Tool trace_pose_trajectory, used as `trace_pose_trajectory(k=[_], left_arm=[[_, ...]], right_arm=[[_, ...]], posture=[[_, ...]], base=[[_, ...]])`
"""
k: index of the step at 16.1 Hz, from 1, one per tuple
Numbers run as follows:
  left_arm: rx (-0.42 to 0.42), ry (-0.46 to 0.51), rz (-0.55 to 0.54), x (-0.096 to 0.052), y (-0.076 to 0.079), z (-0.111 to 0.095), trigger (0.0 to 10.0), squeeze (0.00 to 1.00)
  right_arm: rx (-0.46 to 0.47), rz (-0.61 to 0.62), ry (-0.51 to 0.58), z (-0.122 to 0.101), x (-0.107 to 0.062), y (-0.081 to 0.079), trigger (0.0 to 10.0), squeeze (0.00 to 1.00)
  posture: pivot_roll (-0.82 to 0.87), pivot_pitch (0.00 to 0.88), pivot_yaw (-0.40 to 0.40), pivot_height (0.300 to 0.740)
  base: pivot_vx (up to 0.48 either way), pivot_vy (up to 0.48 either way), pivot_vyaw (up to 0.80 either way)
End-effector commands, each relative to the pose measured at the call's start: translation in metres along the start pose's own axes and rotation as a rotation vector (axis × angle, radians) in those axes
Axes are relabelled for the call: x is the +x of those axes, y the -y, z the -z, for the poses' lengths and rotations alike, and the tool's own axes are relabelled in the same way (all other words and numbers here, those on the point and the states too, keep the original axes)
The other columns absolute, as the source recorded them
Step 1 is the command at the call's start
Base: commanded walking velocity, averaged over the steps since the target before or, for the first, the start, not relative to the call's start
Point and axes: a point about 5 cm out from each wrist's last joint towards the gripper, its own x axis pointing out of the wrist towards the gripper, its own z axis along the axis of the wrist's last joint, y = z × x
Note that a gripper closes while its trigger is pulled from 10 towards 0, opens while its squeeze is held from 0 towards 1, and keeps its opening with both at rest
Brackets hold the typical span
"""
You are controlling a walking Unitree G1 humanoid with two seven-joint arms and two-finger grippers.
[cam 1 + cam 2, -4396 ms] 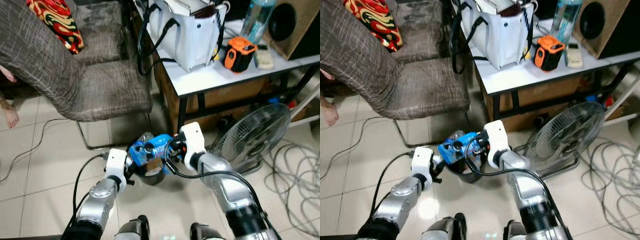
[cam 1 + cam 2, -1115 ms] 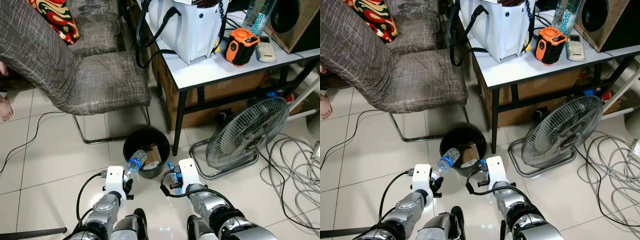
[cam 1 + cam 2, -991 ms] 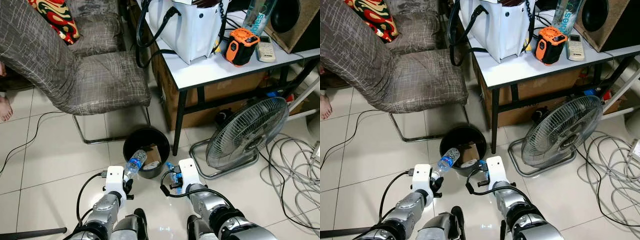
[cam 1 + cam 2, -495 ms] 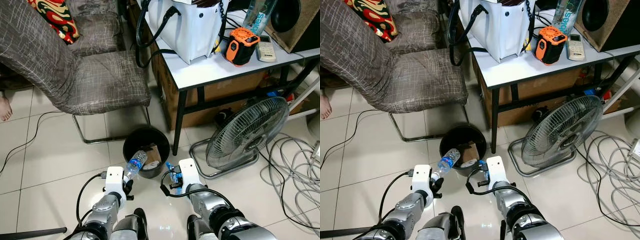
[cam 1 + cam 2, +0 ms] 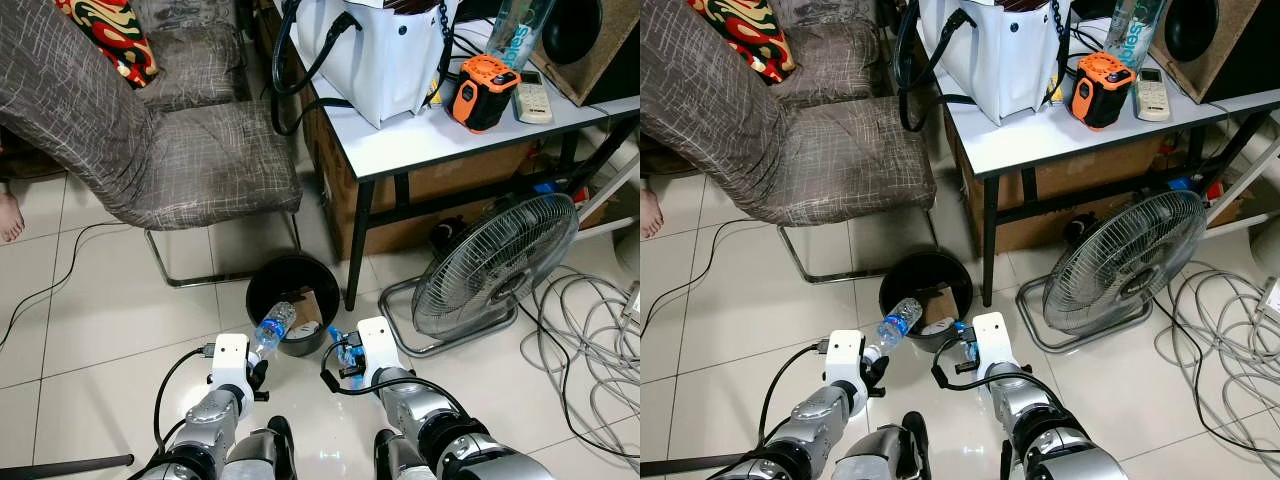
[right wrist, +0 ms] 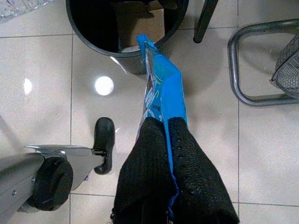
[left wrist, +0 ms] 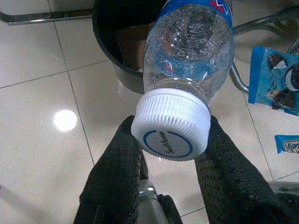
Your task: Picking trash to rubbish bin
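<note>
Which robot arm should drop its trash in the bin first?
Probably left: its tool holds the water bottle already leaning over the black bin's rim. The right tool's blue wrapper only reaches the edge.

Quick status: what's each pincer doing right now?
Left pincer: closed on the plastic bottle, gripping at its cap.
Right pincer: closed on the blue snack wrapper.

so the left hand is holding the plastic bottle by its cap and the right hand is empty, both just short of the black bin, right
Not quite: the right hand is not empty. The right wrist view shows its fingers shut on a blue snack wrapper. The rest stands: the left hand grips the plastic bottle at its white cap, and both are held just short of the black bin.
</note>
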Motion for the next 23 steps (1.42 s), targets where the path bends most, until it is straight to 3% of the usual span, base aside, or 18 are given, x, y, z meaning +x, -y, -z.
trace_pose_trajectory(k=[1, 7, 19, 23], left_arm=[[-0.011, -0.046, -0.003, -0.0033, -0.0022, 0.0131, 10.0, 0.00], [-0.016, -0.046, 0.016, -0.0032, -0.0002, 0.0133, 10.0, 0.00], [-0.024, -0.048, 0.015, -0.0034, -0.0002, 0.0140, 10.0, 0.00], [-0.025, -0.053, 0.008, -0.0035, -0.0009, 0.0146, 10.0, 0.00]], right_arm=[[-0.006, -0.013, -0.016, 0.0032, 0.0002, -0.0049, 10.0, 0.00], [-0.008, -0.014, -0.018, 0.0043, 0.0001, -0.0046, 10.0, 0.00], [-0.008, -0.016, -0.019, 0.0040, 0.0001, -0.0049, 10.0, 0.00], [-0.008, -0.016, -0.021, 0.0041, 0.0001, -0.0046, 10.0, 0.00]], posture=[[-0.15, 0.204, 0.069, 0.740], [-0.15, 0.204, 0.069, 0.740], [-0.15, 0.208, 0.066, 0.740], [-0.15, 0.215, 0.065, 0.740]], base=[[0.000, 0.000, 0.00], [0.000, 0.000, 0.00], [0.417, 0.000, 0.00], [0.075, 0.000, 0.00]])
